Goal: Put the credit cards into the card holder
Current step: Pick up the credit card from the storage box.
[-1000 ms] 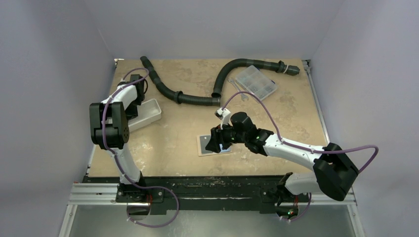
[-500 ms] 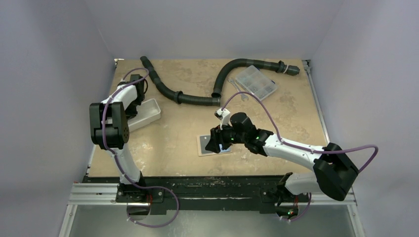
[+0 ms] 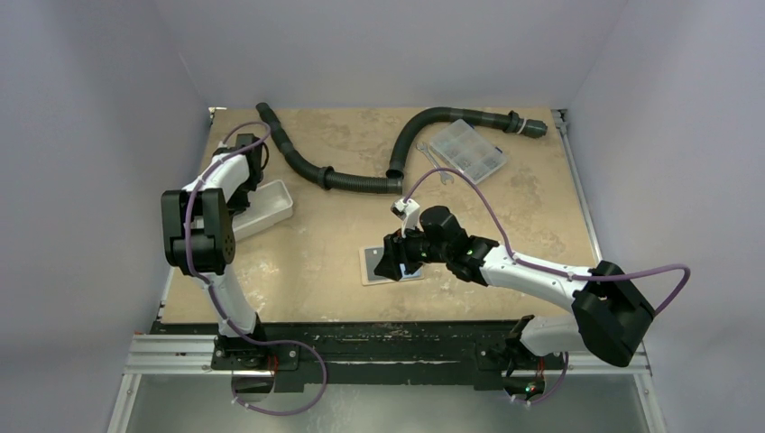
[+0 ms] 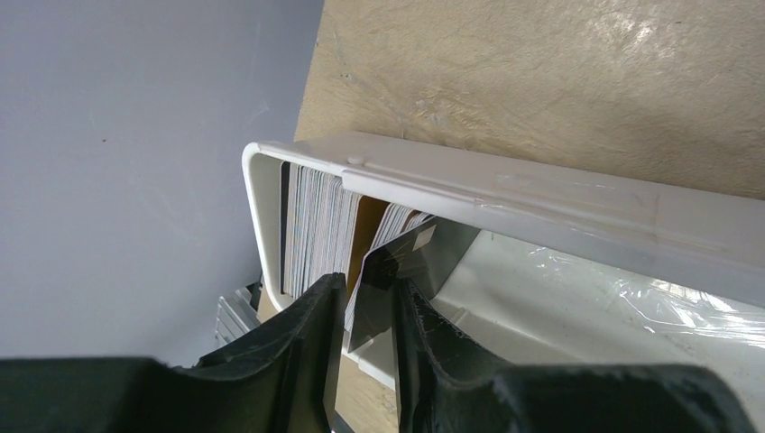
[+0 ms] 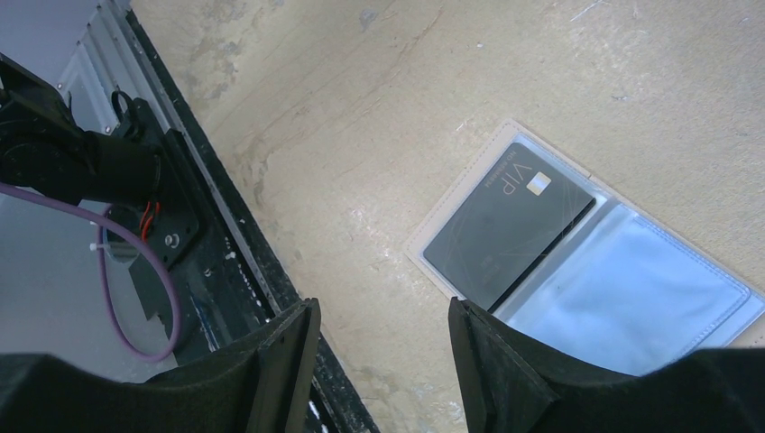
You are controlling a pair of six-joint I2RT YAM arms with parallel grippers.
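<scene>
The step in hand is fetching another card. The left gripper (image 4: 368, 284) reaches into the white tray (image 4: 505, 194), where the credit cards (image 4: 316, 225) stand on edge in a packed row at one end. Its fingers sit narrow on either side of one dark card (image 4: 415, 253) leaning out of the row. They seem to touch it, though I cannot tell whether it is truly pinched.

The card holder (image 5: 631, 289) lies open and flat near the table's front edge, with a black VIP card (image 5: 510, 225) in one pocket (the clear pocket beside it looks free). The right gripper (image 5: 383, 361) hovers above it, jaws apart, holding nothing.

The next move, I judge, calls for a firm nip and a straight lift clear of the tray wall, so neighbouring cards do not drag along.

The tabletop (image 3: 316, 253) is mottled tan and stone-like. Plain pale walls (image 3: 379, 45) enclose it.
</scene>
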